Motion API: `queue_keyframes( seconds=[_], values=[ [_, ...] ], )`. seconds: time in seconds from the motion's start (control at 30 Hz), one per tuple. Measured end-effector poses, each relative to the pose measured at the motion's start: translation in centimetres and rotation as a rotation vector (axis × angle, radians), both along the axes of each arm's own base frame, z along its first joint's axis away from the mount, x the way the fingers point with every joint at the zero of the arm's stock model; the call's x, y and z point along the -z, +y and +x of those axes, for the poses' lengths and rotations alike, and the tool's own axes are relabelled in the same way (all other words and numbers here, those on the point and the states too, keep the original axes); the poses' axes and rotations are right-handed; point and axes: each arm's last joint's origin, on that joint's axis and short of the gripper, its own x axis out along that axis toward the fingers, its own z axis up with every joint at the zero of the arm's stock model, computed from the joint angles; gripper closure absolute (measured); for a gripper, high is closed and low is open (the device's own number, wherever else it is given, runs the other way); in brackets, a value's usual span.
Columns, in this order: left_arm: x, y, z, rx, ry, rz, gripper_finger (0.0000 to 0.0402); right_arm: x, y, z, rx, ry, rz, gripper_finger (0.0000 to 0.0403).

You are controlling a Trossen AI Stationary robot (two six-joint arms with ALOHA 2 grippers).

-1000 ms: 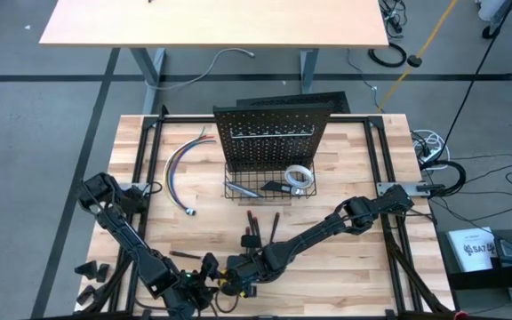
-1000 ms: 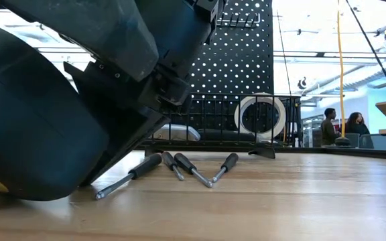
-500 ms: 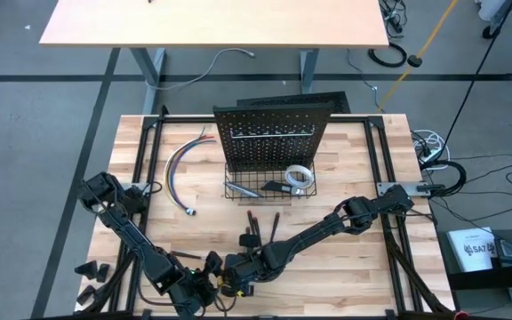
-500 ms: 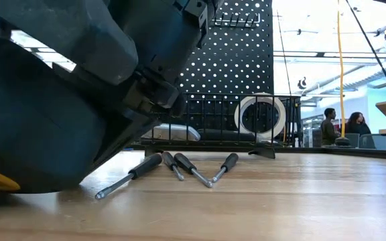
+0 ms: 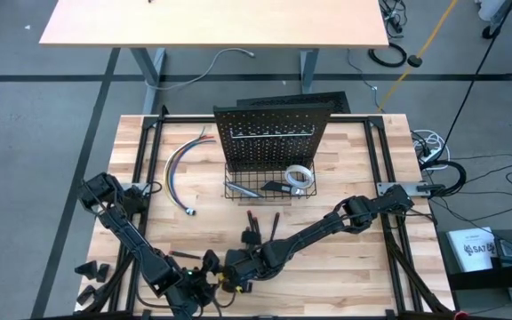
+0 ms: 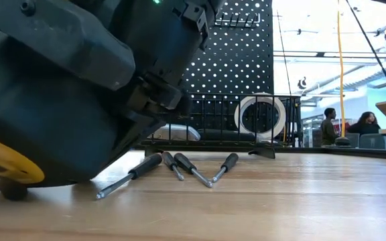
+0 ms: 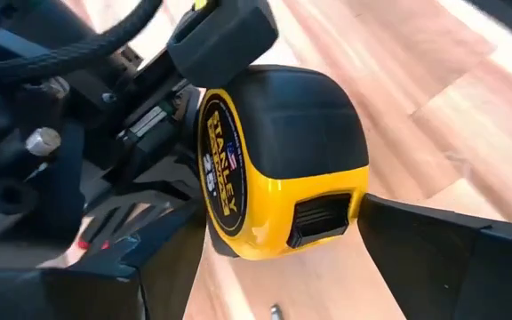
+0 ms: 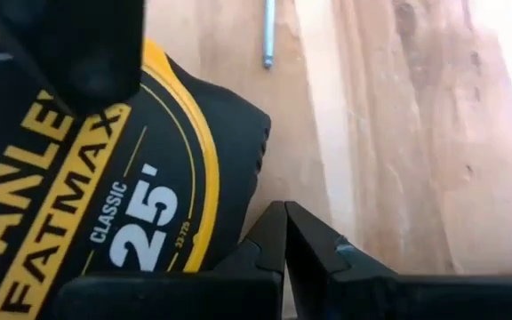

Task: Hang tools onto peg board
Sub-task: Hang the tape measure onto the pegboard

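Seen from above, a pale wooden table (image 5: 363,178) of glued planks holds a black perforated metal peg board (image 5: 269,138) standing upright at its middle. A black wire basket (image 5: 238,189) runs along the board's foot and carries a white tape roll (image 5: 299,175), a smooth ring standing on edge.

Near the table's front edge both dark arms meet. The left gripper (image 7: 274,267) has its two flat black fingers spread wide on either side of a chunky yellow-and-black tape measure (image 7: 278,164), a rounded block with a rubbery black top and glossy yellow face; whether the fingers touch it cannot be told. The right gripper (image 8: 284,233) is shut, its tapered finger tips pressed together just beside the tape measure's printed face.

Four slim screwdrivers (image 6: 179,167) with dark ribbed handles and thin steel shafts lie fanned on the wood in front of the basket. A bundle of coloured cables (image 5: 180,164) curves on the table left of the peg board.
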Motion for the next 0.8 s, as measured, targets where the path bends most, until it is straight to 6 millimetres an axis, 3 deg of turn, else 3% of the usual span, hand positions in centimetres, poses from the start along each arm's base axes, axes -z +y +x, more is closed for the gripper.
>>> queue_keyframes(
  seconds=[0.53,0.8],
  values=[
    [-0.1,0.0,-0.2,-0.027,-0.042,0.041,0.0109,0.0,-0.4,-0.2,0.086,0.033,0.034,0.0403],
    [2.4,-0.9,-0.5,-0.012,0.009,0.066,0.0109,0.0,-0.7,0.0,0.096,0.030,0.051,0.0403]
  ],
)
